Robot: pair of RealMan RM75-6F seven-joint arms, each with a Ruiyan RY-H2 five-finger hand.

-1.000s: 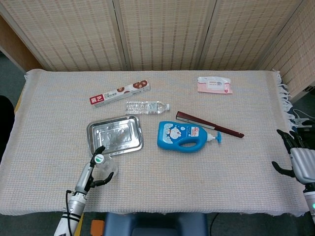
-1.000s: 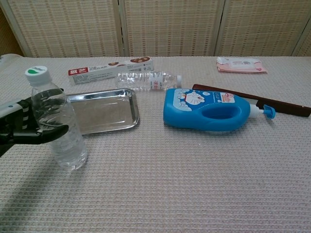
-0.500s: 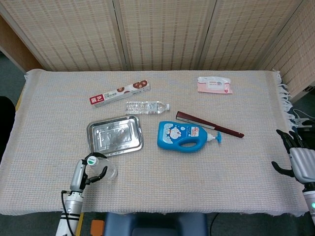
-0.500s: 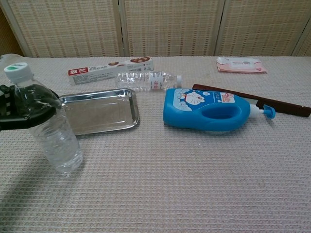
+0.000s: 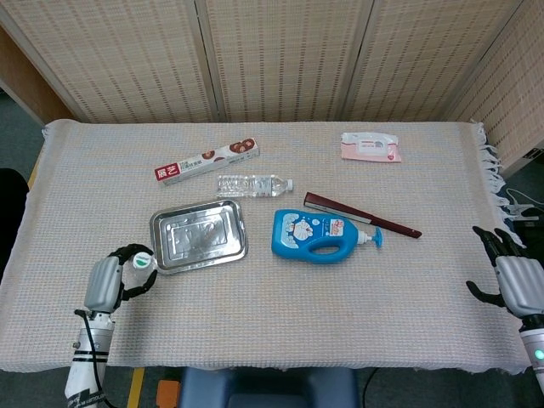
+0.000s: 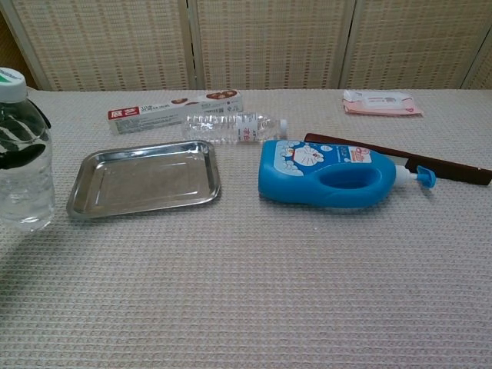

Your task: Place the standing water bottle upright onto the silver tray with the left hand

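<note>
A clear water bottle (image 6: pixel 27 196) with a white and green cap (image 5: pixel 141 261) stands upright at the far left, left of the silver tray (image 5: pixel 198 255). My left hand (image 5: pixel 106 285) grips it around the upper body. In the chest view its dark fingers (image 6: pixel 17 160) show around the bottle. I cannot tell whether the bottle's base touches the cloth. The tray (image 6: pixel 146 209) holds nothing. At the table's right edge my right hand (image 5: pixel 514 285) is open and holds nothing.
A second clear bottle (image 5: pixel 253 184) lies on its side behind the tray, with a long snack box (image 5: pixel 206 161) beyond it. A blue detergent bottle (image 5: pixel 319 235) lies right of the tray, beside a dark red folded fan (image 5: pixel 361 214). A pink wipes pack (image 5: pixel 370 146) lies far right.
My left hand has carried the bottle to the left and slightly away from the front edge, from in front of the tray to its left side. The right hand has barely moved.
</note>
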